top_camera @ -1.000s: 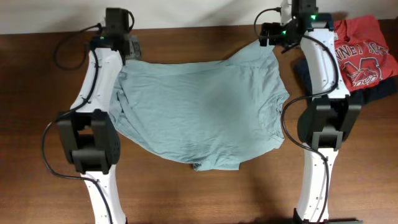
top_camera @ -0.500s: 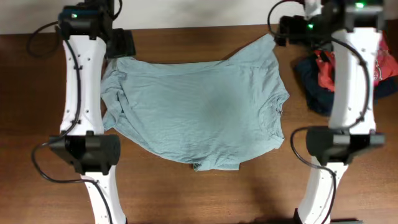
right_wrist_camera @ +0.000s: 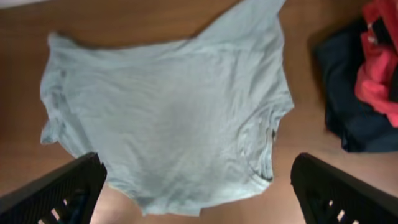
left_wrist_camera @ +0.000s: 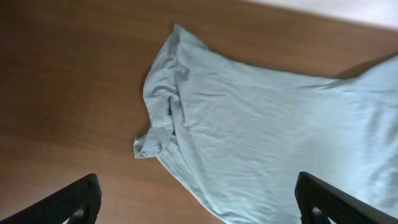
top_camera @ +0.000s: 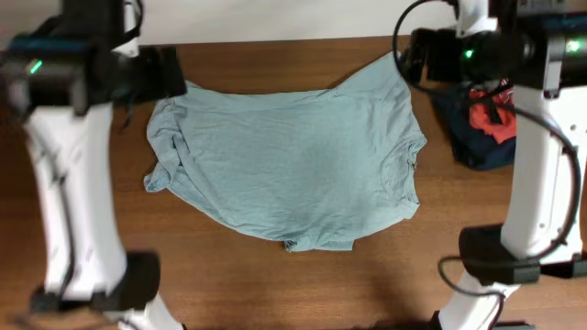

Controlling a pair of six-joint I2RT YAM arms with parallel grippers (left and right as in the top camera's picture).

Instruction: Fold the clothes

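Released and lifted, on both sides. A second ago: low at the two far corners of the shirt [top_camera: 293,165]. Now: high above those corners, with no contact with the cloth.

Left gripper [left_wrist_camera: 199,202]: wide open, empty, above the shirt's left edge.
Right gripper [right_wrist_camera: 202,190]: wide open, empty, above the shirt's far right corner.

Shirt: spread on the table [top_camera: 275,284], unfolded, outline unchanged over the last half second. Pile [top_camera: 477,142] of navy and red cloth: just beyond the shirt's right edge and apart from it, now partly hidden under the right arm.

Condition of shirt:
- Mostly flat, finely wrinkled.
- Bunched and rolled along the left edge.
- Drawn to a peak at the far right corner.
- Small tab of cloth poking out at the near edge.

Meaning for the task: spreading judged complete, no fold made yet. Expect the first fold next. Flatten the rolled left edge first; otherwise likely to trap a lump inside the fold. Pull the peaked far right corner square before folding across it. Keep the right arm clear of the pile when coming back down at the shirt's right edge.
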